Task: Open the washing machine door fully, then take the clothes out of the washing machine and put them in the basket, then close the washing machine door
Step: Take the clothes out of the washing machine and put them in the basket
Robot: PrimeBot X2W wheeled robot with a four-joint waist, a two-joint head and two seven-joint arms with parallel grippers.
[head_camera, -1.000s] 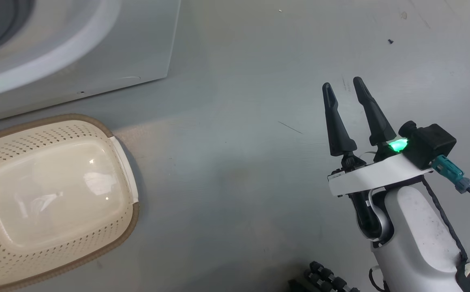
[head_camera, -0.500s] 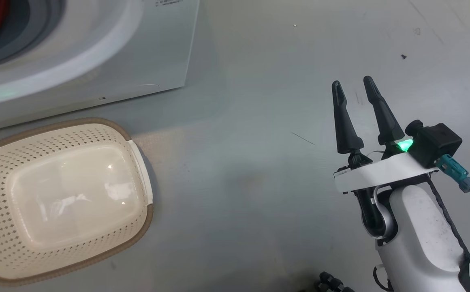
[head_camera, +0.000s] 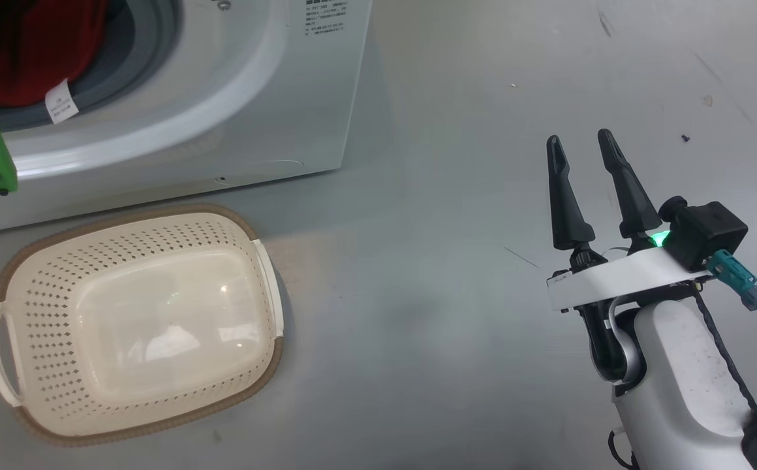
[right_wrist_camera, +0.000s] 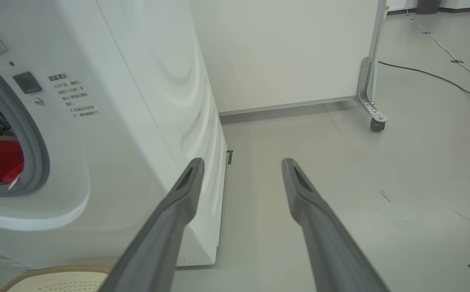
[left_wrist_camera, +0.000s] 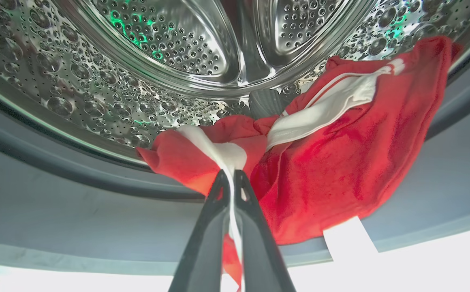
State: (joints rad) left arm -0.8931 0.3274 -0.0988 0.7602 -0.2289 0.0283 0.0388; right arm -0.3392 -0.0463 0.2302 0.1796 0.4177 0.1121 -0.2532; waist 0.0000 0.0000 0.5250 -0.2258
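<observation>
Your left gripper (left_wrist_camera: 229, 178) reaches into the washing machine (head_camera: 254, 78), pinching the clothes (left_wrist_camera: 332, 162); your right gripper (head_camera: 579, 140) hangs spread wide above the floor (head_camera: 417, 261).

Red clothes (left_wrist_camera: 332, 170) in washing machine (head_camera: 254, 98) mouth

In the mouth of the washing machine (head_camera: 254, 98): the clothes (head_camera: 26, 52), pinched by the left gripper (left_wrist_camera: 230, 174). Just before the washing machine: the basket (head_camera: 46, 261). Well to its right: the right gripper (head_camera: 579, 136).
</observation>
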